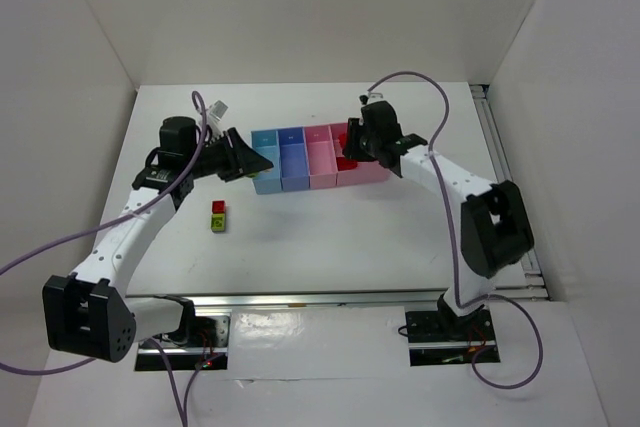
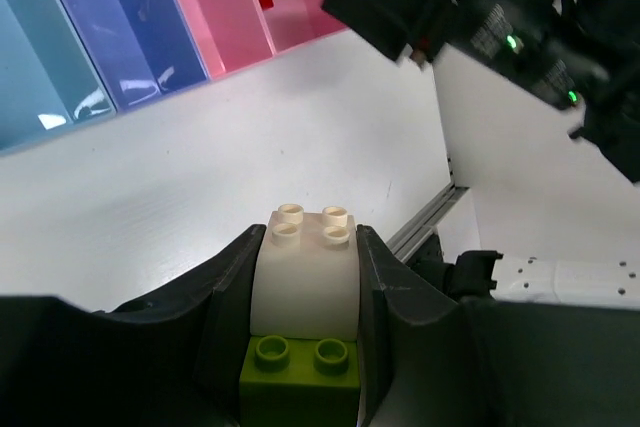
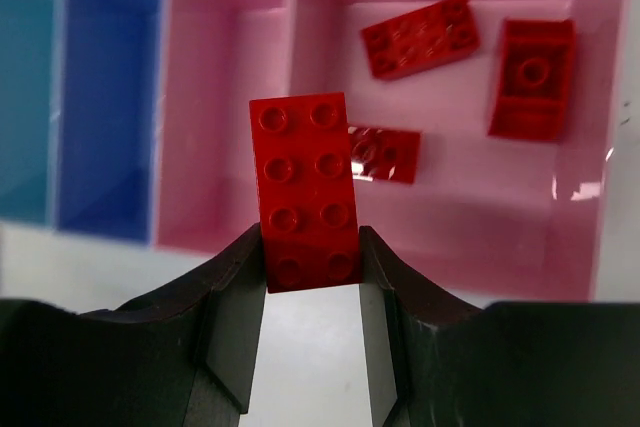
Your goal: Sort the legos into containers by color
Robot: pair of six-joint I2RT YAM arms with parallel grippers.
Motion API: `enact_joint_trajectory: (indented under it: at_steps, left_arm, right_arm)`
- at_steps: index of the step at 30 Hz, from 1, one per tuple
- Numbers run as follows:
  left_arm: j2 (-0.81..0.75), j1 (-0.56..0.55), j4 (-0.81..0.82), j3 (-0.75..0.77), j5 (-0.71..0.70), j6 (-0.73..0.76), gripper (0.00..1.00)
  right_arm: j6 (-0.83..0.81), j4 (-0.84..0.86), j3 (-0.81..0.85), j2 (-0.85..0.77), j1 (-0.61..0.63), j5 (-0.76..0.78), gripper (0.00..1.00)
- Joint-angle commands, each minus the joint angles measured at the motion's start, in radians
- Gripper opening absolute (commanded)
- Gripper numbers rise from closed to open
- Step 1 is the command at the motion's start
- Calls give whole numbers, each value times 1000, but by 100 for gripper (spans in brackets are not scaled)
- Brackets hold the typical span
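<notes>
White matte tabletop (image 1: 340, 237), boxed in by plain white walls (image 1: 300, 7). Your containers (image 1: 320, 159) sit mid-table, four joined shallow glossy plastic bins: light blue bin (image 1: 266, 165), darker blue bin (image 1: 293, 161), pink bin (image 1: 322, 159), wider pink bin (image 1: 368, 173). From overhead the right arm covers part of the wider one, and you can't make out either gripper's load there.

Left gripper (image 2: 305, 244): jaws pinched onto a cream brick (image 2: 305, 282) with rounded sides and four studs on top. It's seated on a yellow-green brick (image 2: 300, 372) whose lower part runs off the frame. Black fingers (image 2: 232, 292) hug both sides. It hangs just beside the light blue bin, over bare table. The bins are cropped at the top left of that wrist view.

Right gripper (image 3: 310, 247): jaws closed narrowly on the bottom end of a red 2x4 brick (image 3: 303, 172), studs facing the camera. It lines up with the divider between the pink bin and the wider pink bin; you can't judge its height above them.

Inside the wider pink bin:
- flat red brick (image 3: 420, 35)
- red sloped block (image 3: 532, 77) with one stud
- small red plate (image 3: 385, 154), partly behind the held brick, with glare on it

Loose on the table near the left arm: a red lego (image 1: 218, 207) touching a green lego (image 1: 217, 222). Both are too small to count studs.
</notes>
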Motion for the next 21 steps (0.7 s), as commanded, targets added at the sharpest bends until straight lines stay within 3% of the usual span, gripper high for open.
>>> enact_joint_trajectory:
  at_steps: [1, 2, 6, 10, 13, 16, 17, 21]
  left_arm:
    - [-10, -1, -28, 15, 24, 40, 0]
    - [-10, -1, -28, 15, 41, 52, 0]
    - [30, -1, -69, 63, 117, 109, 0]
    - [51, -10, -103, 78, 136, 138, 0]
    - [88, -10, -94, 87, 230, 166, 0]
    - [140, -31, -85, 107, 348, 192, 0]
    - [140, -42, -85, 107, 368, 206, 0]
    - [165, -53, 21, 91, 478, 160, 0]
  right_arm:
    - [-8, -13, 110, 110, -25, 108, 16]
    - [-8, -13, 154, 138, -39, 118, 19]
    - [-27, -61, 248, 235, -50, 109, 79]
    - [-28, -55, 211, 138, -59, 100, 84]
    - [-28, -36, 131, 16, -59, 59, 77]
    - [-70, 57, -2, -137, -82, -177, 68]
    - [-80, 85, -37, -174, -91, -331, 68]
    - [-89, 174, -142, -281, -91, -677, 73]
